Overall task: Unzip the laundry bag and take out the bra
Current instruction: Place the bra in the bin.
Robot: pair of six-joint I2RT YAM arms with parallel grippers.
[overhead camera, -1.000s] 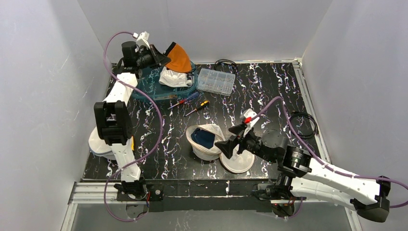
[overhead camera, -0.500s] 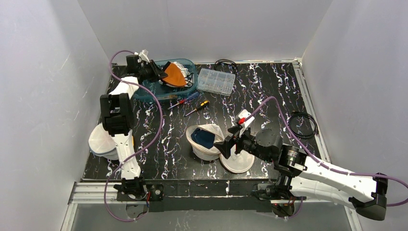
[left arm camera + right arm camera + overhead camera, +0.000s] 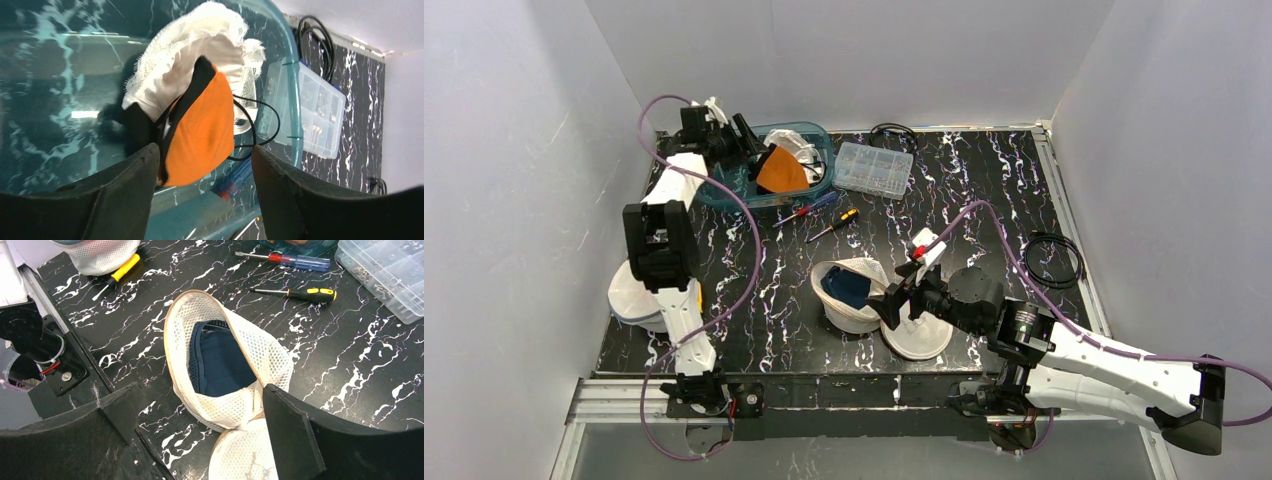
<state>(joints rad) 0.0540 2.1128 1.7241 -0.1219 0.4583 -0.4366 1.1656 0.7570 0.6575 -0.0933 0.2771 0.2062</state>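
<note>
On the black marbled desk (image 3: 984, 190), the white mesh laundry bag (image 3: 854, 312) sits a little toward 6 o'clock from the middle. Its tan-edged mouth gapes open and a navy bra (image 3: 846, 288) is tucked inside, partly showing through the opening. The right claw (image 3: 886, 305) hovers just at the bag's 4 o'clock side, released, its two fingers spread wide and touching nothing. In the right wrist view the open bag (image 3: 250, 350) and the navy bra (image 3: 220, 365) lie framed between them. A second round mesh bag (image 3: 919, 338) rests against the first at its 5 o'clock. A third mesh bag (image 3: 632, 295) lies at the desk's 8 o'clock edge beside the left arm. At 11 o'clock stands a teal tray (image 3: 764, 200), and in it an orange bra (image 3: 776, 172) with black trim lies against a white lace bra (image 3: 789, 140). The left claw (image 3: 749, 140) hangs over the tray's 9 o'clock end, also released. The left wrist view shows its fingers apart, with the orange bra (image 3: 205, 130) lying loose in the tray beyond them, gripped by neither. A clear parts box (image 3: 874, 168) stands just at the tray's 3 o'clock. A blue-and-red screwdriver (image 3: 809, 208) and a yellow-and-black screwdriver (image 3: 836, 224) lie between the tray and the laundry bag. A black cable coil (image 3: 1054, 258) rests at the desk's 3 o'clock edge.
</note>
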